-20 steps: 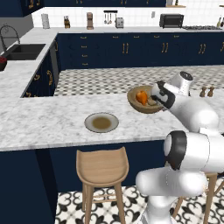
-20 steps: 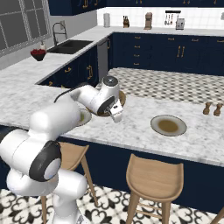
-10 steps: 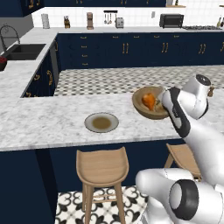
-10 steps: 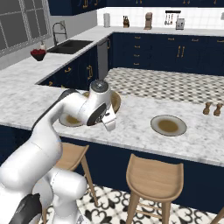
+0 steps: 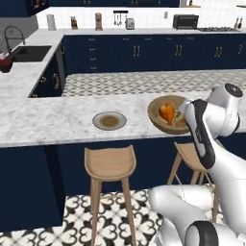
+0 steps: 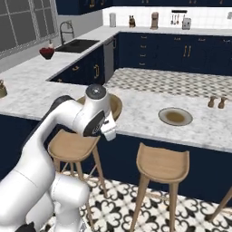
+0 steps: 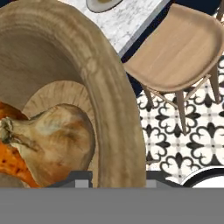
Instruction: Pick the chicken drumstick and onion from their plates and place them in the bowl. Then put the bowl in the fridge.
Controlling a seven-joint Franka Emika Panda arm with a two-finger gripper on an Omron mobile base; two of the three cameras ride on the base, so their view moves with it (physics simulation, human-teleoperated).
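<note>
Inside, tan onion (image 7: 57,140) against orange drumstick (image 7: 13,164).

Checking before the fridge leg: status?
Fingers shut on bowl rim, bowl lifted past counter edge. Chicken drumstick and onion inside. Stools below.
</note>
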